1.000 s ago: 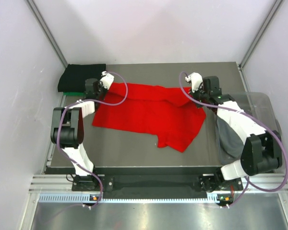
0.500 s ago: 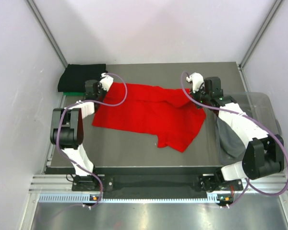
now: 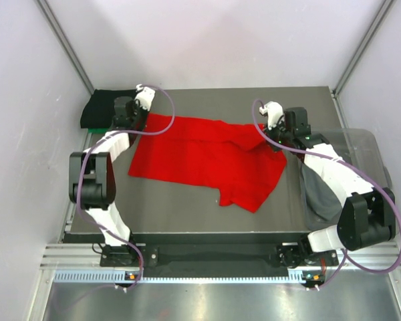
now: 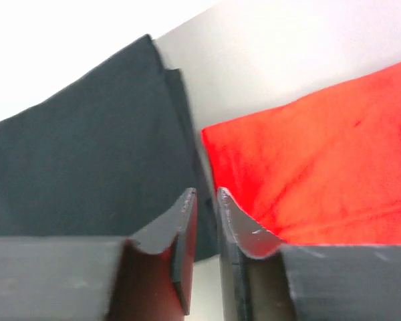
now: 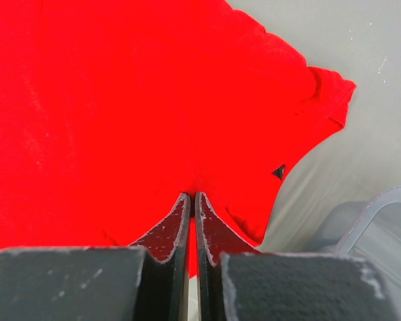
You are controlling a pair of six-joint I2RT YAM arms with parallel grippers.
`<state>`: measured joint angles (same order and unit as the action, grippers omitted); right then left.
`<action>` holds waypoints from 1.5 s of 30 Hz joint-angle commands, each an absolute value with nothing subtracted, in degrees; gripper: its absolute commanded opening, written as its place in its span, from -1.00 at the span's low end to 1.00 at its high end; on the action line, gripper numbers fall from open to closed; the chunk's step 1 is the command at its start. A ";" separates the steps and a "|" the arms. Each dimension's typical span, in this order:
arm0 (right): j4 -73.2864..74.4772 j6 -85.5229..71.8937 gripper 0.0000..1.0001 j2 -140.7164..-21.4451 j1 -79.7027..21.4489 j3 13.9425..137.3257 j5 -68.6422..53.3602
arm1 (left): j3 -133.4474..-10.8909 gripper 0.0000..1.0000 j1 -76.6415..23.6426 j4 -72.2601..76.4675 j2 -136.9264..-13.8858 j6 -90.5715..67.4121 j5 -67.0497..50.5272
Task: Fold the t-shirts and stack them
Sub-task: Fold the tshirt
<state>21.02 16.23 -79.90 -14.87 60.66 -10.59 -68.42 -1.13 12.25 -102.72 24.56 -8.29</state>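
The large red t-shirt (image 3: 207, 157) lies spread and partly folded across the table (image 3: 187, 214). My right gripper (image 3: 278, 134) is shut above its far right part; in the right wrist view (image 5: 192, 195) red cloth (image 5: 120, 100) lies below the empty jaws. My left gripper (image 3: 135, 114) is at the shirt's far left corner, beside the folded black t-shirt (image 3: 113, 107). In the left wrist view (image 4: 206, 194) its jaws stand a narrow gap apart and empty, with the black shirt (image 4: 87, 147) to the left and the red shirt (image 4: 321, 154) to the right. A green t-shirt (image 3: 101, 126) peeks from under the black one.
A clear plastic bin (image 3: 367, 144) stands at the table's right edge with a grey t-shirt (image 3: 321, 187) in it; its rim shows in the right wrist view (image 5: 381, 214). White walls close in the back and sides.
My left gripper has moved back and up, off the red shirt's corner. The red shirt and right gripper have hardly moved.
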 commanded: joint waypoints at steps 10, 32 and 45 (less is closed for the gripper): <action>19.60 14.68 -1.00 -80.68 -15.65 63.02 -12.39 | -72.51 -0.84 -1.67 7.21 -111.62 21.71 -8.61; 18.55 15.12 -1.00 -81.47 -15.73 62.23 -11.60 | -77.08 -0.94 -1.67 2.73 -116.90 21.35 -7.74; 18.37 15.21 -1.00 -82.36 -15.73 62.75 -11.34 | -74.97 -1.00 -1.67 0.26 -114.96 24.26 -3.87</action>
